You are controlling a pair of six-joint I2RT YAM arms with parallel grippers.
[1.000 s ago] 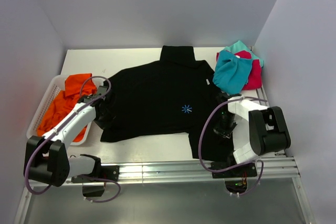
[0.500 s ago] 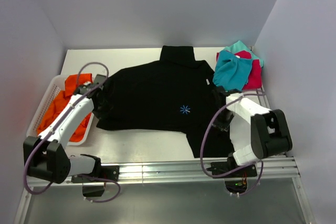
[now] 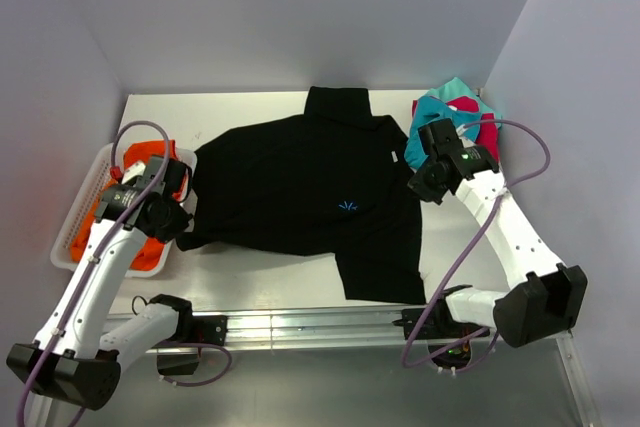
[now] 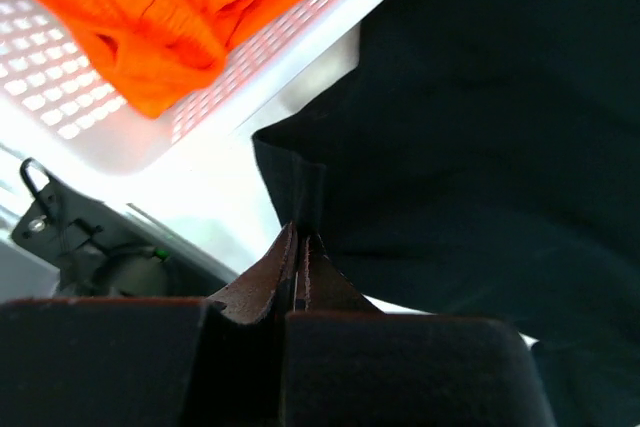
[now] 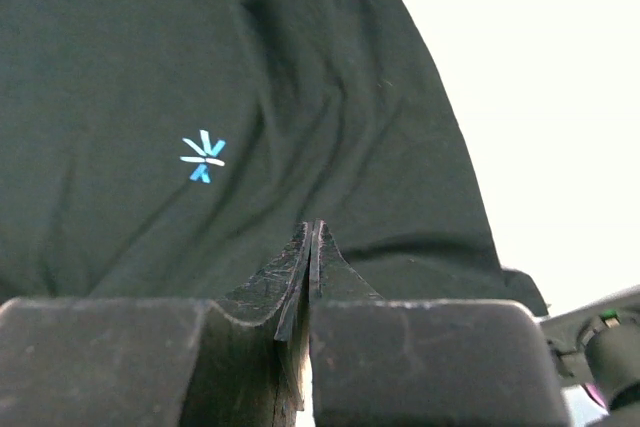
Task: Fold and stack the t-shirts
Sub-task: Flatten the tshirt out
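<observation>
Four shirts lay on the white table point(image 3: 250, 112), one of each colour. The black shirt point(image 3: 300, 187) was the largest. It was spread across the middle with its neck toward the right, its soft matte cloth creased in shallow folds. A small blue star mark point(image 5: 203, 158) sat on its chest. One orange shirt point(image 4: 180, 7) lay crumpled in the single white basket point(image 4: 60, 97), a plastic tray with a grid of small holes, at the table's left side. One teal shirt point(image 3: 455, 90) and one pink-red shirt point(image 3: 489, 142) were bunched together in the far right corner.

There were two grippers. The left gripper point(image 4: 301, 247) was pinched tight on a fold at the black shirt's left edge, beside the basket. The right gripper point(image 5: 313, 242) was shut and empty above the black shirt's right edge, near the teal one.
</observation>
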